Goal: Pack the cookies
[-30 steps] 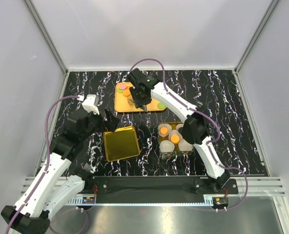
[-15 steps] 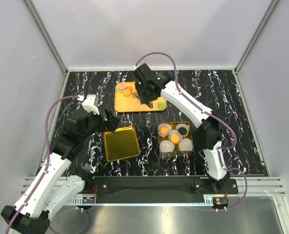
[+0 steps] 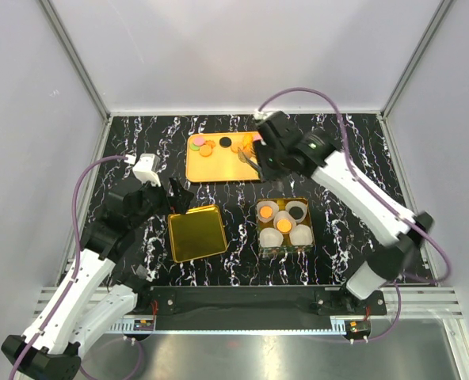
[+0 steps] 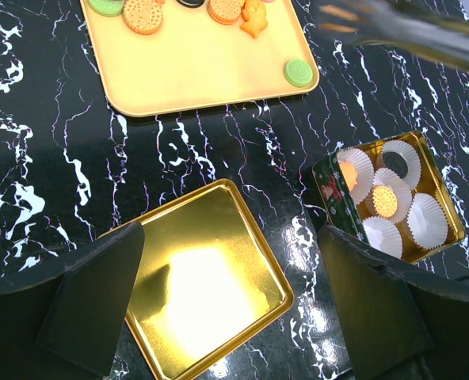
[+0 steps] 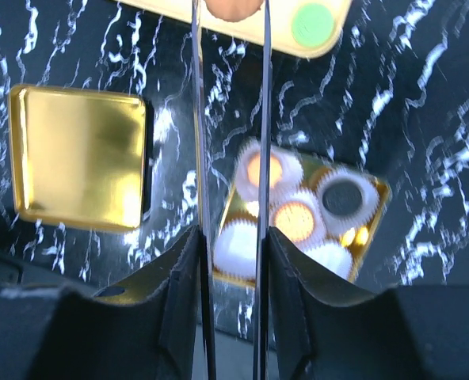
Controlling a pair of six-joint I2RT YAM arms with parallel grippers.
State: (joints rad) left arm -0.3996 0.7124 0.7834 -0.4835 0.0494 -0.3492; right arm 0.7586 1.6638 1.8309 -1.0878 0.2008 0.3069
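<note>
**Operator:** What had changed over the last second?

**Technician:** The right claw [image 5: 233,237], clamped on tweezers [image 5: 199,158] pinching one cookie [image 5: 233,6], had swung from mid-tray to the tray's [image 3: 219,168] right edge. Judged: pick complete, transfer begun.

**Operator:** Clearance?

**Technician:** Bare bench [image 4: 219,150] separated tray and tin [image 4: 327,180]; at least two paper cups [image 4: 425,218] stood empty. The left claw [image 4: 230,293], spread wide and empty, hovered above the lid [image 3: 196,233], well apart from that path.

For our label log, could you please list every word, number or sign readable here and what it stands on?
No readable text in any view.
Green printed side wall of the gold square tin: a pattern, too blurred to read.
Round orange cookies on the yellow tray: embossing too small to read.
</note>
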